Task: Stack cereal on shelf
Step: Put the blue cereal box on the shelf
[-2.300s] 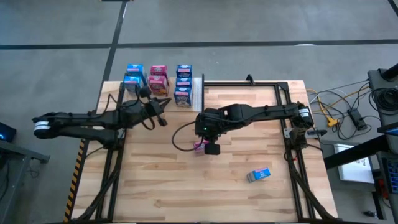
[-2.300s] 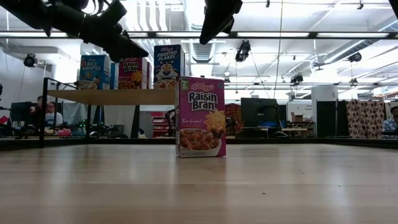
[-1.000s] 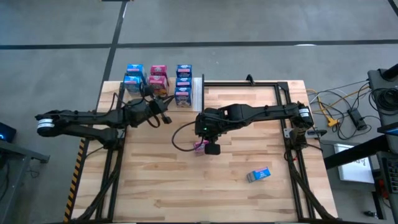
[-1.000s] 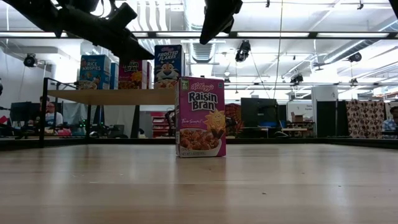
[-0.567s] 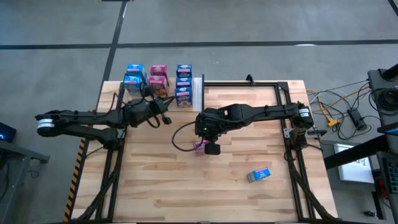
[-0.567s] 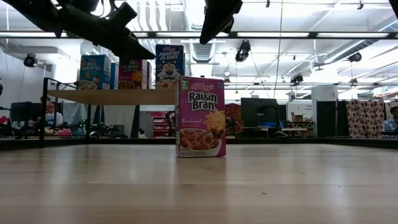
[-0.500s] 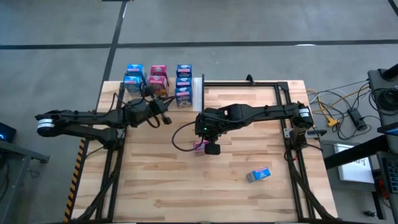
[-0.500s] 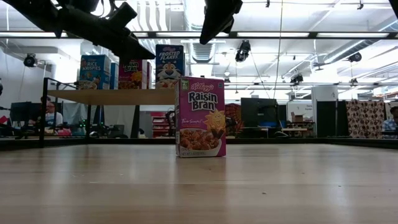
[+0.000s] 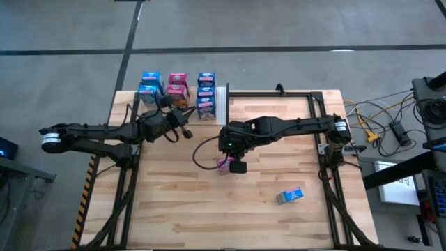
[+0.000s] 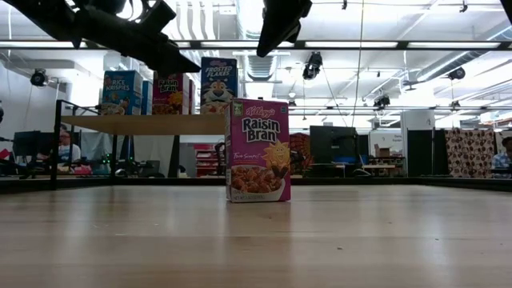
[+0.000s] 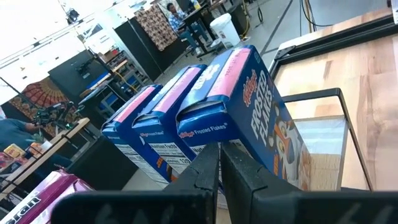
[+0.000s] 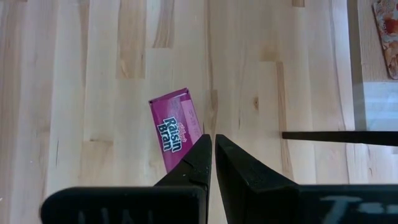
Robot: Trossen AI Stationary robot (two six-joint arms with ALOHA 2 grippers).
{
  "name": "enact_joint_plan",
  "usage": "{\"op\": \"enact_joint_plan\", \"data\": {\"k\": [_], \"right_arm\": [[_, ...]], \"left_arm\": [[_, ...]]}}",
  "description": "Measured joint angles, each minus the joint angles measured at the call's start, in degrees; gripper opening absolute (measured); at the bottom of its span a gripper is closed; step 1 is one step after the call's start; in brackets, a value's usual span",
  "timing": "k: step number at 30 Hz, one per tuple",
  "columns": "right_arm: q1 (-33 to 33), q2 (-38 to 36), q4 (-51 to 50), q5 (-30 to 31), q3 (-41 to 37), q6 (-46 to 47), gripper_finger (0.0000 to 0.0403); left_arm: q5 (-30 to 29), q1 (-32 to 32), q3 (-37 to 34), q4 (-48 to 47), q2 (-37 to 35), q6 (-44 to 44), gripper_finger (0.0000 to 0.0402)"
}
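Cereal boxes stand on the shelf at the table's far left: blue ones, pink ones and a row of blue Frosted Flakes. My left gripper is shut and hovers level just near of that row, its fingertips touching the front box. A pink Raisin Bran box stands upright on its base at mid-table. My right gripper is shut and hangs well above it, pointing down. A blue box lies flat toward the near right.
A black metal frame runs along the table's far and right edges beside the shelf's white strip. Cables lie off the table's right edge. Bare planks fill the near half. A person sits far behind.
Over the last second both arms and all boxes have kept still. Before that, my left gripper moved slightly to the right, next to the shelf's boxes.
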Motion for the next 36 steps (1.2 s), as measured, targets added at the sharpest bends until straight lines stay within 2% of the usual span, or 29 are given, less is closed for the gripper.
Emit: {"op": "enact_joint_plan", "data": {"k": [8, 14, 23, 30, 36], "right_arm": [[0.00, 0.00, 0.70, 0.98, 0.00, -0.66, 0.0012], [-0.02, 0.00, 1.88, 1.90, 0.00, -2.03, 0.0012], [-0.02, 0.00, 3.86, 2.44, -0.02, -3.27, 0.0012], [-0.02, 0.00, 3.86, 2.82, -0.02, -3.65, 0.0012], [-0.02, 0.00, 3.84, 2.82, -0.03, -3.61, 0.0012]], "left_arm": [[-0.36, 0.83, 0.00, 0.36, 0.00, 0.01, 0.0000], [-3.18, 0.89, 0.00, 0.41, 0.00, 0.14, 0.0000], [-3.08, 0.83, 0.00, 0.43, -0.04, 0.23, 0.0000], [2.37, 0.80, 0.00, 0.40, 0.83, -0.30, 0.0000], [-0.26, 0.93, 0.00, 0.58, 1.53, -0.09, 0.0000]]}}
